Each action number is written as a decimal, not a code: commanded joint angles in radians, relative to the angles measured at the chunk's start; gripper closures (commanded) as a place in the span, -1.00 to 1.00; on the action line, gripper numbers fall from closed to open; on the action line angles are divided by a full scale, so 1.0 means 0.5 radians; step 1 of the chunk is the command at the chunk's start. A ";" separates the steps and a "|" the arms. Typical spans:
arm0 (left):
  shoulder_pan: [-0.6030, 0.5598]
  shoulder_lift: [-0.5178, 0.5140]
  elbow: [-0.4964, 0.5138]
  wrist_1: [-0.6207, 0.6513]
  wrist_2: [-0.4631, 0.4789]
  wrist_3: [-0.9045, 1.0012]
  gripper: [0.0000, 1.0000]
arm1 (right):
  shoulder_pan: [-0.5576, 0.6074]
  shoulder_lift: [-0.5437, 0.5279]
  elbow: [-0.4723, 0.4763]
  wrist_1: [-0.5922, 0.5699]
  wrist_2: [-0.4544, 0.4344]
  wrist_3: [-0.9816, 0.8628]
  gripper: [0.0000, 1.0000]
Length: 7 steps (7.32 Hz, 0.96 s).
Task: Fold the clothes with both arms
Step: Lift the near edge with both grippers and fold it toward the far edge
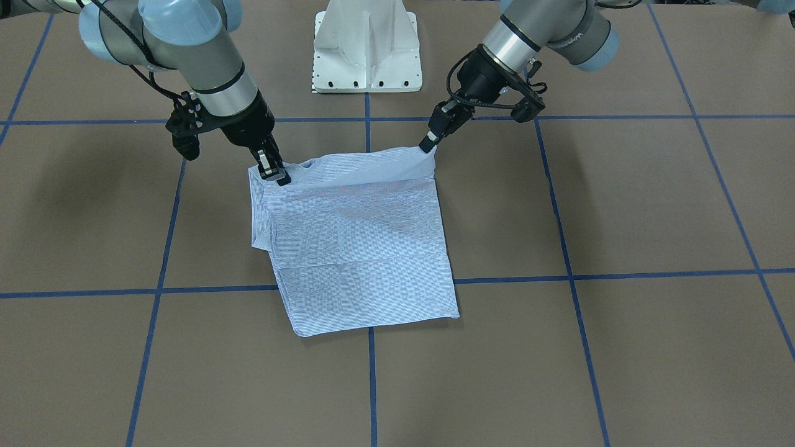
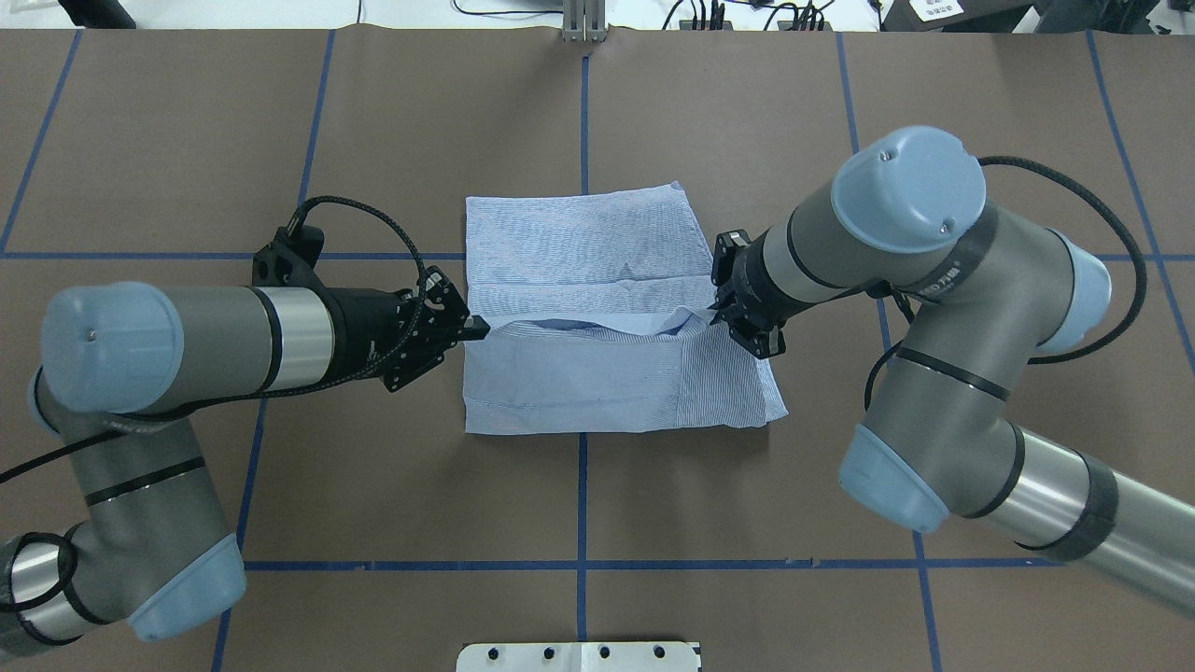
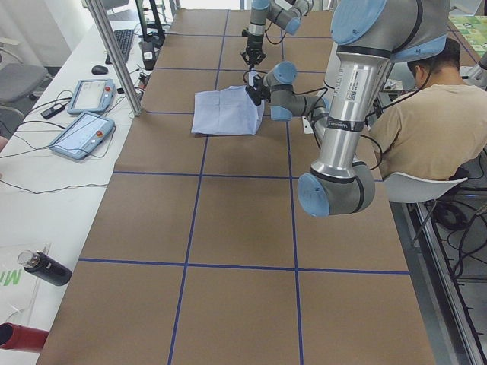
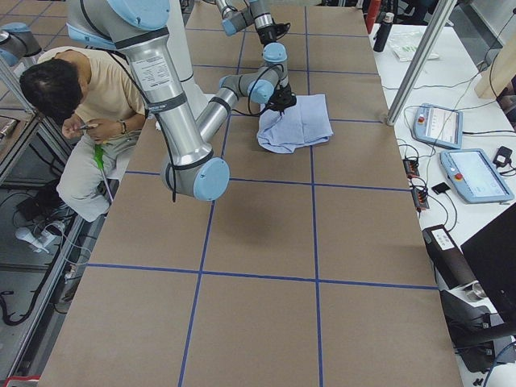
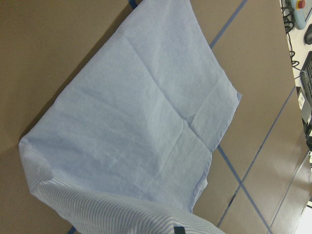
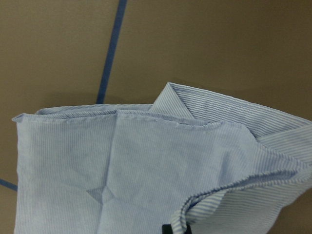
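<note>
Shirt (image 1: 360,248) on table (image 1: 621,205) near white pedestal (image 1: 367,49), lifted edge pinched by left gripper (image 1: 428,146) and right gripper (image 1: 281,176).

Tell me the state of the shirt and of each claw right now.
shirt, folded flat, its robot-side edge lifted at both corners.
left claw, shut on one lifted corner.
right claw, shut on the other lifted corner.

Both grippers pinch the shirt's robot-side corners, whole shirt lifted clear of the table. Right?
Not the whole shirt: only the pinched edge is raised. The rest lies flat on the table, as the exterior front-facing view shows. The left gripper and right gripper do pinch its robot-side corners.
</note>
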 commanded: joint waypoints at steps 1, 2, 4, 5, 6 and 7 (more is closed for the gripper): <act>-0.119 -0.189 0.290 -0.010 -0.008 0.057 1.00 | 0.103 0.249 -0.389 0.000 0.062 -0.169 1.00; -0.153 -0.227 0.367 -0.013 -0.011 0.078 1.00 | 0.134 0.353 -0.576 0.000 0.066 -0.270 1.00; -0.214 -0.340 0.563 -0.019 -0.012 0.149 1.00 | 0.171 0.534 -0.886 0.006 0.069 -0.433 1.00; -0.230 -0.414 0.701 -0.067 -0.008 0.155 1.00 | 0.174 0.617 -1.052 0.091 0.069 -0.461 1.00; -0.260 -0.439 0.845 -0.192 -0.008 0.176 1.00 | 0.183 0.649 -1.215 0.302 0.066 -0.459 1.00; -0.291 -0.463 0.968 -0.282 -0.008 0.189 1.00 | 0.192 0.707 -1.317 0.356 0.066 -0.468 1.00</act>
